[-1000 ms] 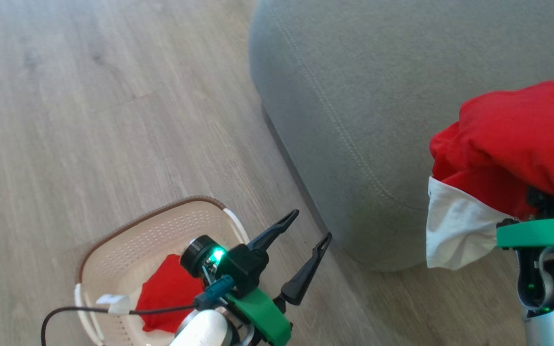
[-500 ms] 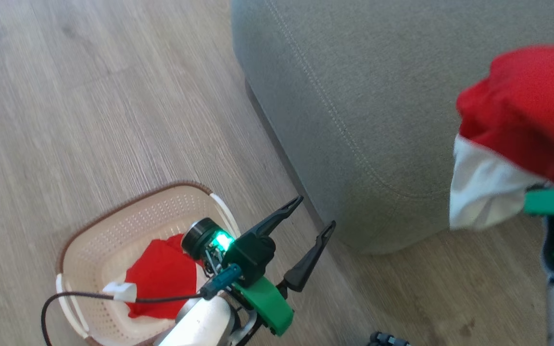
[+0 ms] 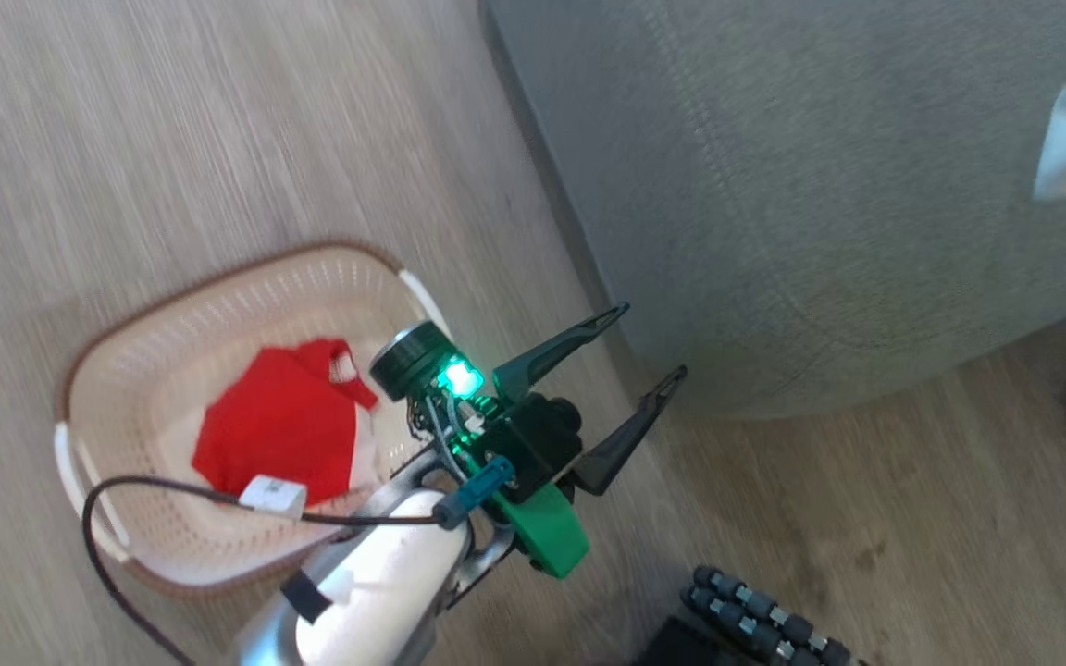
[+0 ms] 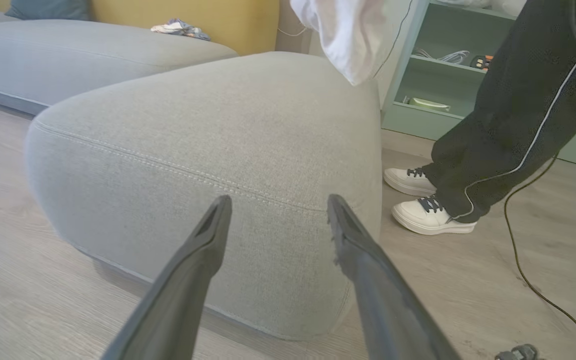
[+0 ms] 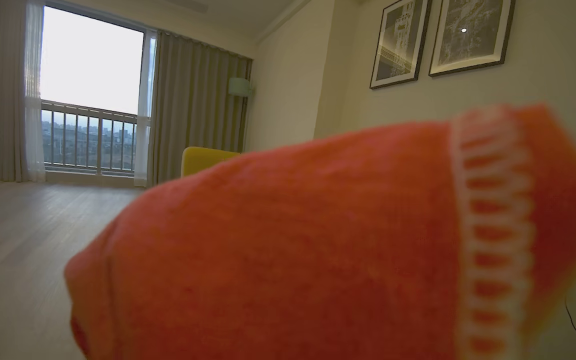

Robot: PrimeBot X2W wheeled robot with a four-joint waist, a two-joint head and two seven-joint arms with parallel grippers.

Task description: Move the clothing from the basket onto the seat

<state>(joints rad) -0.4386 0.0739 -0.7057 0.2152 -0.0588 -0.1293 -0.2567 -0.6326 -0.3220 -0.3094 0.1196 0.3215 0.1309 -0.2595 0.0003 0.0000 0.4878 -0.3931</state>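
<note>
Left gripper point(image 3: 651, 342) spread wide, empty, beside seat point(image 3: 820, 185) corner. Right gripper clamped on red garment point(image 5: 288, 240) (fingers hidden). Second garment point(image 3: 278, 430) in basket point(image 3: 172, 305).

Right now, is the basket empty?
No, a red garment lies inside the basket in the head view.

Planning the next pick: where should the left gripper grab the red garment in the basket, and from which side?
Probably pinch the red garment at its middle, from straight above: it lies crumpled low in the basket, whose walls block sideways approaches.
</note>
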